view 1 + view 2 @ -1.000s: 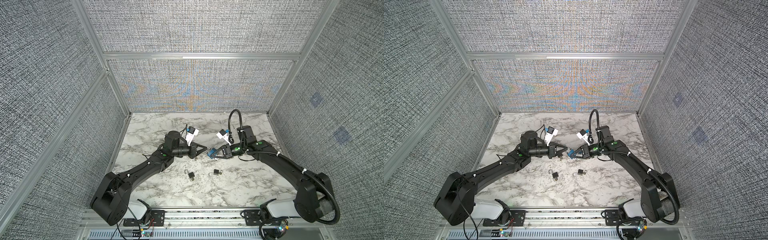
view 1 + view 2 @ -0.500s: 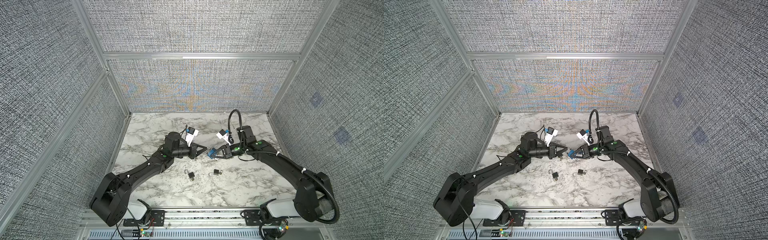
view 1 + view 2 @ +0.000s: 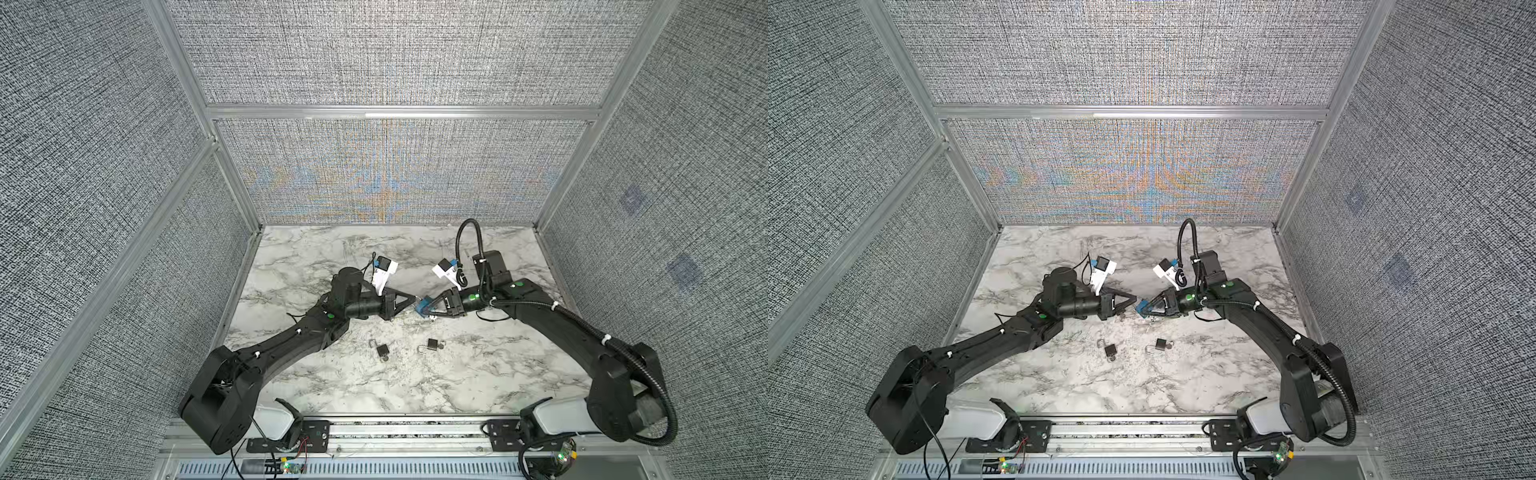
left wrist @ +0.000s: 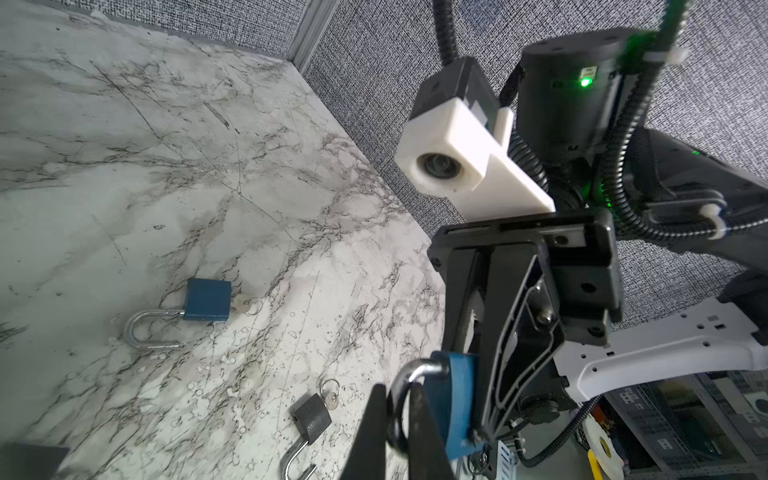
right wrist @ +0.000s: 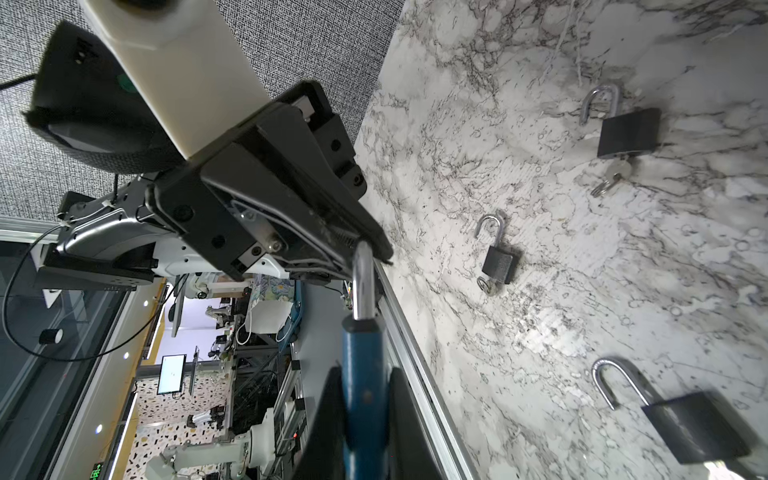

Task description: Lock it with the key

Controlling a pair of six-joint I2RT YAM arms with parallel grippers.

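The blue lock [image 5: 362, 374] is up in the air over the middle of the counter [image 3: 374, 395], not lying on it. Both arms have it, so neither one is nearer.

The right end effector [image 3: 430, 309] is clenched on the blue body of the lock. The left end effector [image 3: 414, 300] is clenched on the shiny metal loop [image 5: 363, 282] at the top of the lock.

The lock lies long-ways on the line from one end effector to the other. Its loop points at the left arm and its blue body points at the right arm. The two tips are just beside each other, with only the loop between them.

I think the next move is for the left end effector to open and let go of the loop. Any push has to go straight or the loop may jam. I cannot tell if the loop is clicked in.

The key for this lock is hidden. Its hole is likely at the end that faces into the right end effector, so it looks hard to reach.

Two dark locks [image 3: 381, 350] lie loose on the counter, nearer the front edge.
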